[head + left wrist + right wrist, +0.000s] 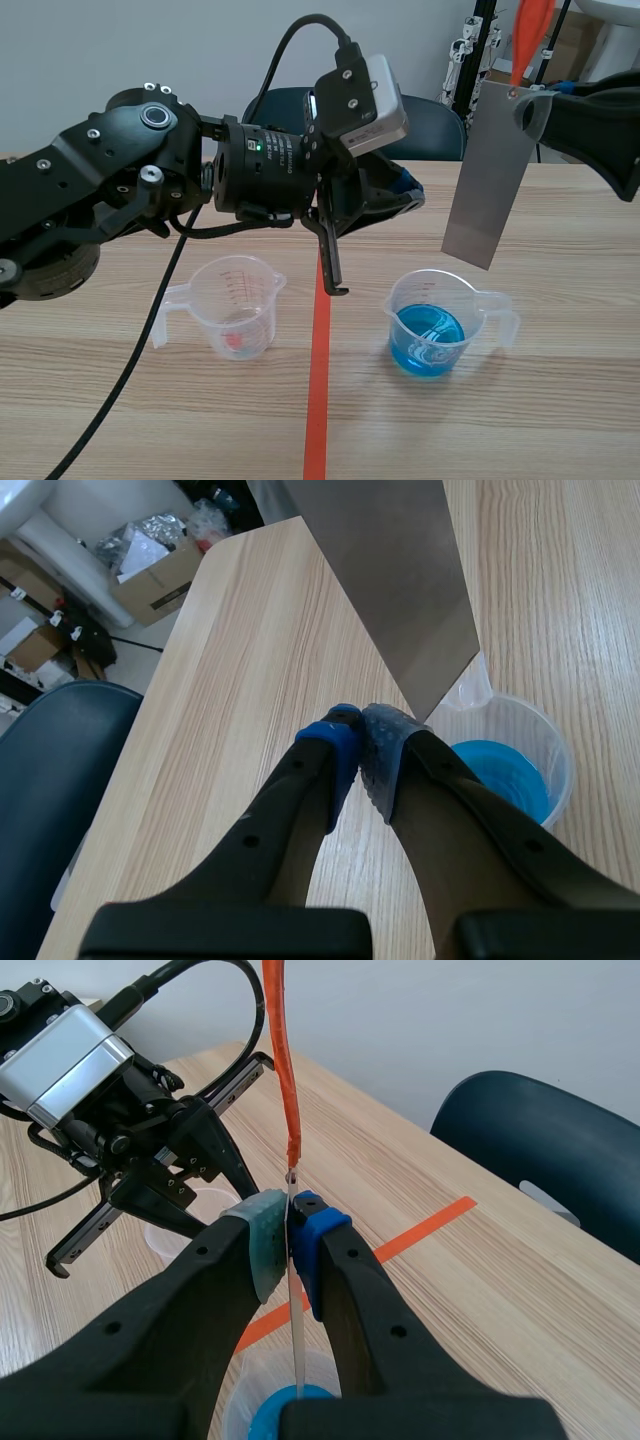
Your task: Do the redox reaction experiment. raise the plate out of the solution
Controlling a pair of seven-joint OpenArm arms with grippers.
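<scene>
Scene view, right claw [533,108] pinching plate [490,180], above blue-filled beaker [398,312]

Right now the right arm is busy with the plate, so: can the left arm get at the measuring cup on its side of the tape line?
Probably yes. That measuring cup stands uncovered just below the left arm, nothing crowding it. The left gripper is shut, so it must open first.

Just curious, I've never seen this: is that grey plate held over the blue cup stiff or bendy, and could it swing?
Probably stiff: the plate hangs flat with straight edges. It looks thin edge-on, so likely light. The right gripper pinches only its top, so it might swing if nudged.
</scene>
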